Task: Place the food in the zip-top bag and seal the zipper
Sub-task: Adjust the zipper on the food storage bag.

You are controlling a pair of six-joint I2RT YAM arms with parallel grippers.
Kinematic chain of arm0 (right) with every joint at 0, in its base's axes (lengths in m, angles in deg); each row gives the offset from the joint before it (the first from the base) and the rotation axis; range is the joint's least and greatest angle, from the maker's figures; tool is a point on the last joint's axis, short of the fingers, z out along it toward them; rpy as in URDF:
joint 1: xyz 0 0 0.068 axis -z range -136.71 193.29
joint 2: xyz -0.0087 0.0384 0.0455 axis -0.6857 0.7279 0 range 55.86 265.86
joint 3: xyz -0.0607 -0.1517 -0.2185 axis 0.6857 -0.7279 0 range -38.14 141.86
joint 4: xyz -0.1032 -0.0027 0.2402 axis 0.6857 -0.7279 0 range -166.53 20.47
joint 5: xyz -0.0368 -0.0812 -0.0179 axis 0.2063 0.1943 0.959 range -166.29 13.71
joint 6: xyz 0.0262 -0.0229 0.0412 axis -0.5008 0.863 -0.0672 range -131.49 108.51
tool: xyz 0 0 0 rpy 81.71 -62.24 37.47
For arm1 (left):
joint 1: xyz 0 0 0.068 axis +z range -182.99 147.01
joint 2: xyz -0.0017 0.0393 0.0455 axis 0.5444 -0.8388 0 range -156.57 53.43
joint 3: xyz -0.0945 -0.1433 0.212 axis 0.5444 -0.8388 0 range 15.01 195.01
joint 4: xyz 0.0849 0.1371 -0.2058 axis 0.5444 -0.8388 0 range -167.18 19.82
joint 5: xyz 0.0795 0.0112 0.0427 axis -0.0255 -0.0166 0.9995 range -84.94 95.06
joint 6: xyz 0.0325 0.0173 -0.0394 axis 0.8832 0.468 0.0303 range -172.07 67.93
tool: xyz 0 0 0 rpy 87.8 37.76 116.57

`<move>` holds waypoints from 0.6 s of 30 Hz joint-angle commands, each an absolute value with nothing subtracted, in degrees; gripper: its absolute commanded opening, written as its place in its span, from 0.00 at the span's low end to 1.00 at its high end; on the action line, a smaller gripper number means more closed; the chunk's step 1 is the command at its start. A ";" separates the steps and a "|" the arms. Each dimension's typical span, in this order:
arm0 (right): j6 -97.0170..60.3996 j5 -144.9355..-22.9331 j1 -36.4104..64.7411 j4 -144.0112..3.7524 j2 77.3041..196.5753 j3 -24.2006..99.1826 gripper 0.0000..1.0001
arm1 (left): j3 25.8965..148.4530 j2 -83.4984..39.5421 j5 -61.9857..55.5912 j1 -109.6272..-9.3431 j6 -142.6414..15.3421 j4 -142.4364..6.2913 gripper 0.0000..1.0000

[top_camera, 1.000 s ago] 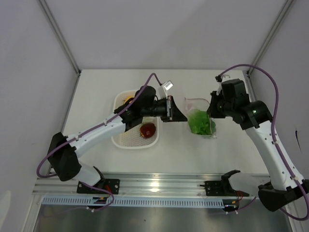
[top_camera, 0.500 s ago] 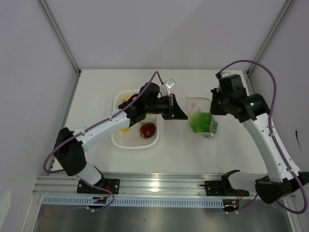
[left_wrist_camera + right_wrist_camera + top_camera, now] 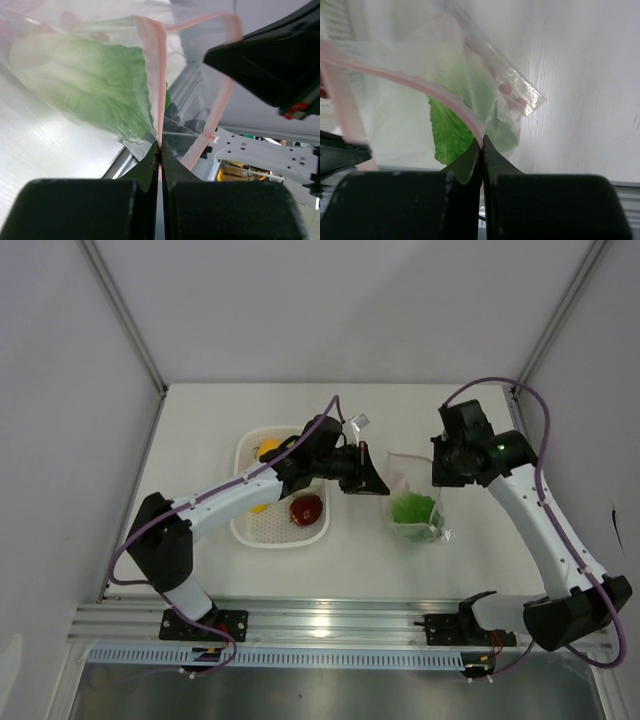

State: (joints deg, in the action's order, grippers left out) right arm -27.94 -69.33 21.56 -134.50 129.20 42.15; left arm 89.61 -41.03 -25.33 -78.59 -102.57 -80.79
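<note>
The clear zip-top bag hangs between my two grippers at mid table, a leafy green lettuce inside it. My left gripper is shut on the pink zipper strip at the bag's left side; the lettuce shows through the plastic there. My right gripper is shut on the same pink strip at the bag's right side, with the lettuce below. A dark red apple and an orange-yellow fruit lie in the white basket.
The white perforated basket sits left of the bag, under my left arm. A grey metal rail runs along the near table edge. White walls close the back and both sides.
Both grippers have moved down with the bag; the bag hangs lower and narrower.
</note>
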 commanded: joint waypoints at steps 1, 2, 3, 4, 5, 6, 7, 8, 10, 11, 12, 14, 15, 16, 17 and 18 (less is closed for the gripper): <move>-28.28 -67.41 21.67 -138.25 124.59 57.37 0.00 | 95.43 -33.86 -26.05 -79.04 -100.76 -79.67 0.01; -28.54 -68.37 21.50 -138.70 124.42 58.79 0.00 | 94.21 -33.24 -26.40 -79.13 -101.11 -79.32 0.01; -28.89 -68.99 21.58 -138.79 123.98 59.32 0.00 | 93.33 -32.62 -26.40 -79.13 -101.46 -77.75 0.01; -29.07 -69.35 21.67 -137.57 122.76 58.37 0.00 | 91.49 -32.18 -26.57 -79.13 -101.81 -76.69 0.01; -29.16 -69.35 21.76 -136.34 122.13 56.71 0.00 | 90.69 -32.70 -26.40 -78.87 -101.99 -76.16 0.01; -29.25 -69.44 22.11 -135.11 121.87 54.69 0.00 | 90.68 -33.84 -26.75 -78.52 -102.17 -76.94 0.01; -28.46 -69.96 23.24 -133.62 122.65 51.36 0.00 | 91.46 -35.15 -27.54 -77.64 -102.17 -76.94 0.01; -28.02 -70.75 24.21 -133.26 123.61 50.37 0.00 | 91.91 -38.04 -28.59 -77.11 -102.60 -77.47 0.01; -27.40 -72.08 25.53 -135.18 125.72 51.75 0.00 | 94.63 -38.86 -30.70 -76.67 -102.96 -78.70 0.01; -27.49 -71.55 25.63 -136.06 126.25 52.99 0.00 | 94.81 -38.07 -30.45 -77.02 -102.61 -78.35 0.01; -27.23 -71.72 25.63 -136.15 125.65 53.96 0.00 | 95.07 -35.11 -28.36 -77.71 -102.26 -78.35 0.01; -27.40 -71.72 25.54 -134.93 122.50 56.33 0.00 | 95.51 -31.50 -26.32 -78.34 -100.68 -79.93 0.01; -27.58 -71.90 25.71 -134.92 122.05 56.86 0.00 | 95.25 -30.78 -25.62 -78.34 -100.59 -79.93 0.01; -27.75 -72.16 25.63 -134.92 121.69 56.95 0.00 | 94.29 -30.42 -25.96 -78.42 -100.76 -78.71 0.01; -28.10 -72.68 25.71 -134.58 121.34 54.61 0.00 | 92.98 -30.59 -26.14 -78.25 -101.02 -78.18 0.01; -28.19 -73.39 25.80 -132.31 121.25 52.06 0.00 | 92.62 -32.86 -26.31 -77.90 -100.94 -78.44 0.01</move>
